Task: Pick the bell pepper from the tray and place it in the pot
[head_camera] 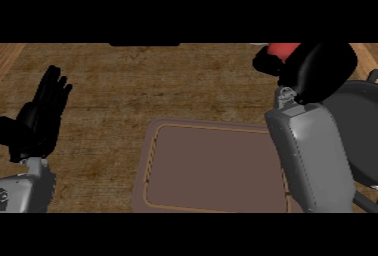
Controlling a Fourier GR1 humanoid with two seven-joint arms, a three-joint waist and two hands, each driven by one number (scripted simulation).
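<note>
Worn brown surface [148, 80] carries the tray [148, 165], below-left of the right hand [317, 65]. That hand's fingers curl round the red bell pepper [284, 49], off the tray, likely for carrying to the dark pot [362, 125] just below it. Far across, the left hand [40, 120] rests open.

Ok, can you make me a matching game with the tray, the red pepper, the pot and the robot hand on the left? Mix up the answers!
Things:
1. tray
2. bell pepper
3. pot
4. left robot hand

Places or states:
A. open, fingers up, at the view's left
B. red, held in the right robot hand, upper right
C. brown, flat on the counter, lower middle
D. dark grey, at the right edge, partly behind the right forearm

Pairs: 1-C, 2-B, 3-D, 4-A
</note>
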